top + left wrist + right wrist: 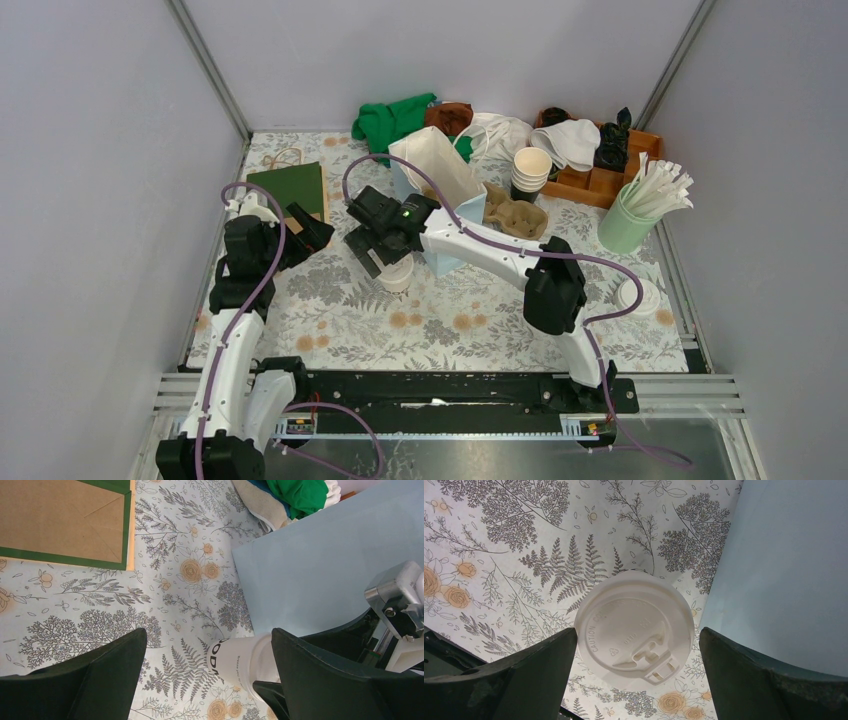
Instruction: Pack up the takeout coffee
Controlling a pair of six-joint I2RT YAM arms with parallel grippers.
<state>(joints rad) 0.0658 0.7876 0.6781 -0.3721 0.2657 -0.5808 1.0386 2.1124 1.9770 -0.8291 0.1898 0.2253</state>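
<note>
Beside the pale blue bag [784,570], the takeout coffee [634,630] stands lidded but unpacked, the right gripper [636,645] spread astride its lid without gripping, the left gripper [207,640] likewise spread, empty.

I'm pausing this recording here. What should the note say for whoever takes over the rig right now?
Right gripper: open, jaws on either side of the takeout coffee, not touching it.
Left gripper: open, empty, hovering beside the cup.
Takeout coffee: upright on the table, lid on, right next to the pale blue bag.
Done: right arm lined up over the cup.
Left: grip it, lift it, and probably set it in the bag.
</note>
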